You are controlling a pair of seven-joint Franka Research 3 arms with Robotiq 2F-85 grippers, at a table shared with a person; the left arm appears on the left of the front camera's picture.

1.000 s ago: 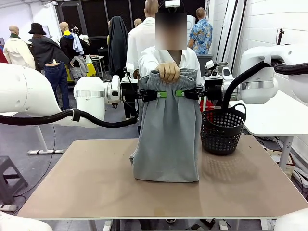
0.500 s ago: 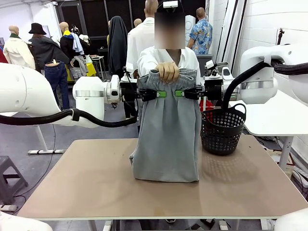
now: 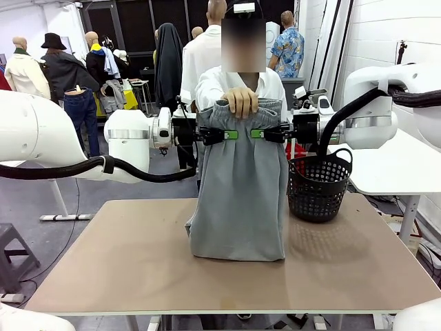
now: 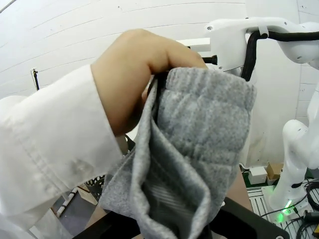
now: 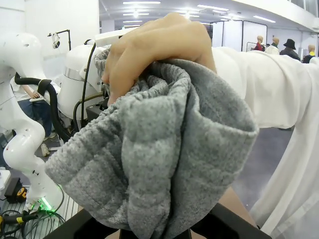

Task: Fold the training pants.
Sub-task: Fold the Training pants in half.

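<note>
hanging upright over the middle of the table point(image 3: 103, 276), the training pants point(image 3: 241, 200) are stretched at the top between the two arms, with the leg ends flat and smooth at the bottom. the left gripper point(image 3: 231, 135) is pinched shut on the left side of the waistband and the right gripper point(image 3: 258, 134) is clamped on the right side, both level, so the cloth falls flat and straight (my guess is that's the point, to square it up before a fold). the person's hand point(image 3: 242, 102) grips the bunched waistband at the centre, just above the two grippers, probably keeping it from sagging. a black basket point(image 3: 318, 186) sits just beside the pants, to the right, out of the way.
</note>
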